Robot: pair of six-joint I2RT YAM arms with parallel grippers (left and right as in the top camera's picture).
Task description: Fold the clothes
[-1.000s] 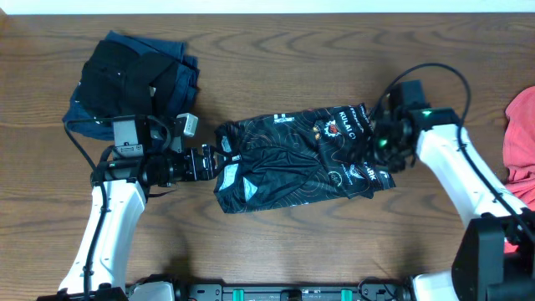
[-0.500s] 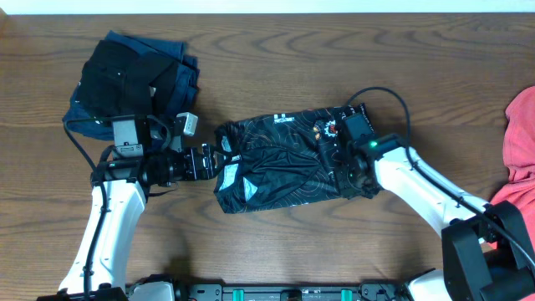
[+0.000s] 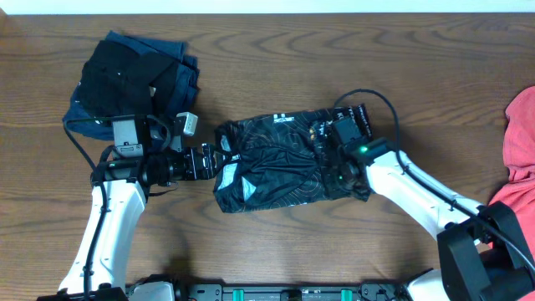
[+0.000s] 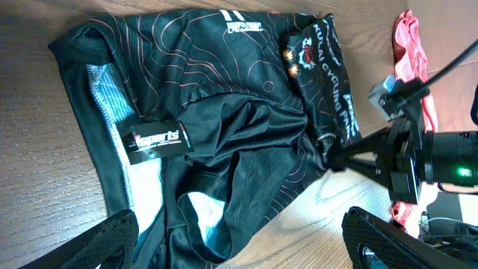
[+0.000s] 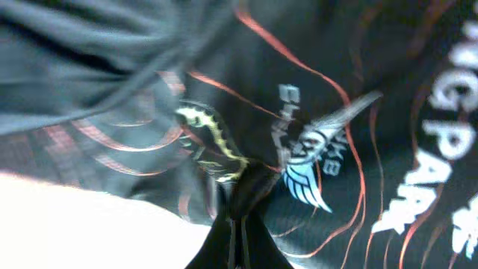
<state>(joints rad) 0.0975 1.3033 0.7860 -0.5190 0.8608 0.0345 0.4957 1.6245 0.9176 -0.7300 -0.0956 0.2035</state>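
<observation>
Right arm (image 3: 410, 188) moved in from shirt's right edge toward middle. Right gripper (image 5: 239, 224) jaws pinched tight on fold of black shirt (image 3: 276, 159). Shirt crumpled, mid-table (image 3: 292, 67). Left gripper (image 3: 209, 159) at shirt's left edge, jaws wide, gripping nothing. Dark clothes pile (image 3: 134, 79) at far left; red garment (image 3: 520, 142) at right edge.

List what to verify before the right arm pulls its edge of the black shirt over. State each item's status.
1. Right gripper shut on the black shirt at its right edge: ok.
2. Number of fabric layers in that pinch: cannot tell.
3. Left gripper open, holding nothing, at the shirt's left edge: ok.
4. Shirt lying flat: not ok; it is creased through the middle, with the pale lining turned up on the left.
5. Dark pile and coral-red garment lying apart from the shirt: ok.
</observation>
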